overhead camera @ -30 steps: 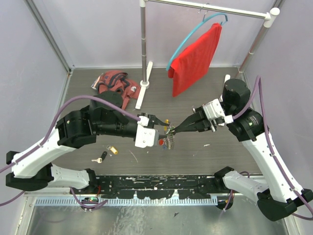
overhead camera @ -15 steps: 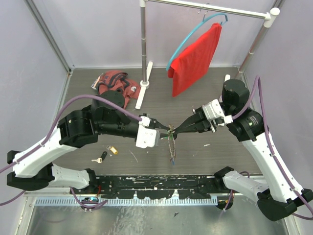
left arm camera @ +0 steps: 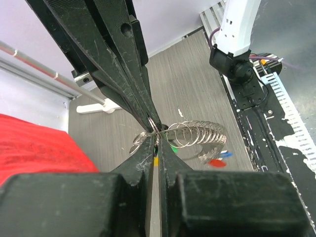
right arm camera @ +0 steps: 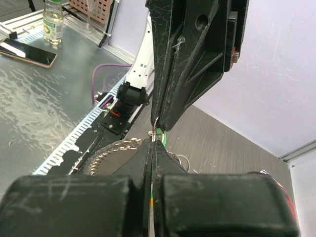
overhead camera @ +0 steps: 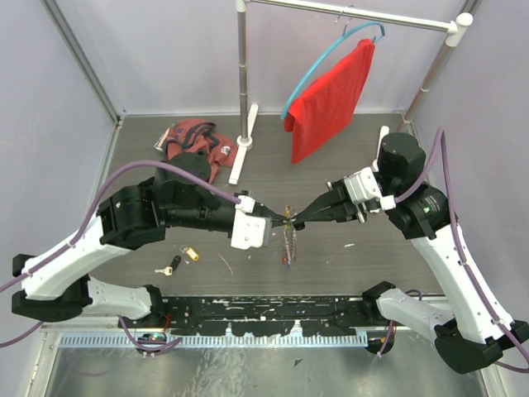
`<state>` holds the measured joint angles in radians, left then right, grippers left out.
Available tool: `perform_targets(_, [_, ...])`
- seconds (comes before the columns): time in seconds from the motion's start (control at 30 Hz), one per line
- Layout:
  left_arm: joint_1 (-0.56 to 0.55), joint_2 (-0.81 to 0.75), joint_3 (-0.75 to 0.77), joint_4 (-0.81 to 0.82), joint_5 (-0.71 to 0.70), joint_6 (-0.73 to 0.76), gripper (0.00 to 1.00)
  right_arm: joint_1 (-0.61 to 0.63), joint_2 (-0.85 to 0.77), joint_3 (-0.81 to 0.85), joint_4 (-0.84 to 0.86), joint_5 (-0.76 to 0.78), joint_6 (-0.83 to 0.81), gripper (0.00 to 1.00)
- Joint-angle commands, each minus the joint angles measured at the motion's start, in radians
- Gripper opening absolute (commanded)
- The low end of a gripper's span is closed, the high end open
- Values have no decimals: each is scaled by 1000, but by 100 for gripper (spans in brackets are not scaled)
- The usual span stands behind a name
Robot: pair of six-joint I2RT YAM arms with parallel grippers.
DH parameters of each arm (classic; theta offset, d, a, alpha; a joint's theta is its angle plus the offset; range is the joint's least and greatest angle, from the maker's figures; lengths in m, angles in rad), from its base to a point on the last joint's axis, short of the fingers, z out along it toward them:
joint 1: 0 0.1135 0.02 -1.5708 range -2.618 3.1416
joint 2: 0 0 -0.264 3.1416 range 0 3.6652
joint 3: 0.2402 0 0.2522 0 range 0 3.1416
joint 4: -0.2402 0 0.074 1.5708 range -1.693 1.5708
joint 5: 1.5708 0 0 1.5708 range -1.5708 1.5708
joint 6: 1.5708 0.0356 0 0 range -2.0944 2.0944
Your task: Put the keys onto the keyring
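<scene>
two pincers meet at the keyring

top view: the left pincer point(overhead camera: 278, 218) and the right pincer point(overhead camera: 297, 220) meet tip to tip in the air above the desk point(overhead camera: 347, 165). each arm reaches in long and low from its own side. the keyring point(overhead camera: 287, 240) hangs down from where they meet. two loose keys point(overhead camera: 182, 259) lie on the desk, well apart to the left.

left wrist view: the left pincer point(left arm camera: 155, 148) is squeezed tight, and a bit of a yellow key point(left arm camera: 156, 160) shows between its fingers. the keyring's shiny coil sits just beside it.

right wrist view: the right pincer point(right arm camera: 153, 142) is squeezed tight too. i think it grips the thin ring wire, but that is very small to see.

to do this well, the right arm should hold the ring very steady. the left should slide the key along the wire in small, slow moves. a hard pull could make the ring slip out.
</scene>
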<state>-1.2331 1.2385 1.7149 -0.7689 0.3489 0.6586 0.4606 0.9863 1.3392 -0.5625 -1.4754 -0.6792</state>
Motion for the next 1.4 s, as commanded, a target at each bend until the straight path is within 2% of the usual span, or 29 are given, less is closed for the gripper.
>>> perform_targets(0.0, [1,-33,5,11,-31,4,11,-3,-11,56,22,6,-7,1])
perform_targets(0.2, [2,-42,-5,15,-47,2,0,-3,-14,67,23,21,-6,1])
perform_targets(0.47, [1,-56,-39,45,-84,-6,0,-4,-8,97,25,55,20,1])
perform_targets(0.73, [0,-84,-135,172,-200,-3,0,-3,5,126,38,85,76,1])
perform_targets(0.9, [0,-95,-185,255,-272,30,0,-3,-6,93,162,150,216,1])
perform_targets(1.1, [1,-93,-232,321,-335,60,0,-3,-43,1,439,233,465,1])
perform_targets(1.37, [1,-123,-309,478,-375,15,0,-4,-90,-126,729,336,657,1])
